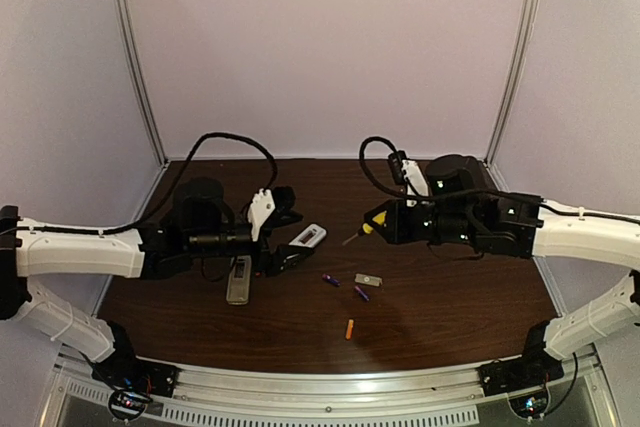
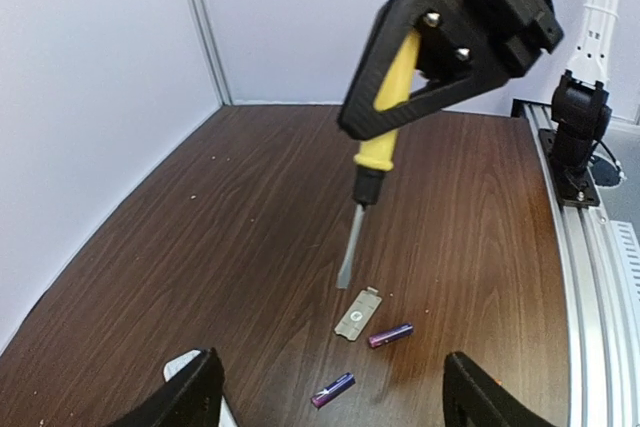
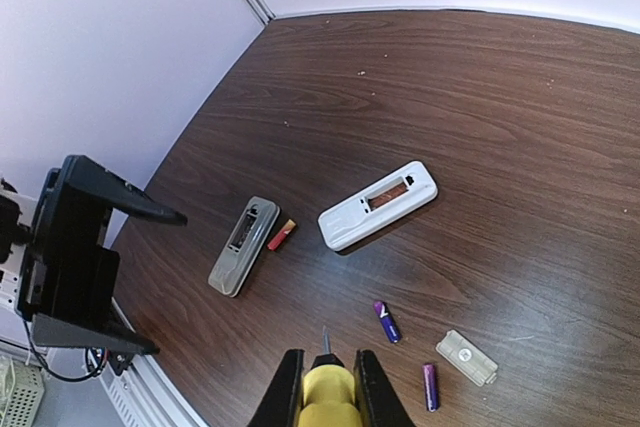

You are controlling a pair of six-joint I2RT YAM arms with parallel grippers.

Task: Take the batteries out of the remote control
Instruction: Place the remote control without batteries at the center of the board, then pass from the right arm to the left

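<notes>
1. Four batteries lie loose on the desk: the red battery touches the grey remote, one purple battery lies near the cover plate and the other purple battery just beside it, and the orange battery lies apart.
2. Both the grey and the white remote lie with open compartments up; unloading looks done.
3. The right fingers clamp the yellow screwdriver, blade hanging above the plate, likely the prying tool.
4. The left fingers stand wide apart and empty, facing the purple pair.

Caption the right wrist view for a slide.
Right gripper holds a screwdriver over a grey remote, a white remote, one red battery, two purple batteries and a cover plate.
</notes>
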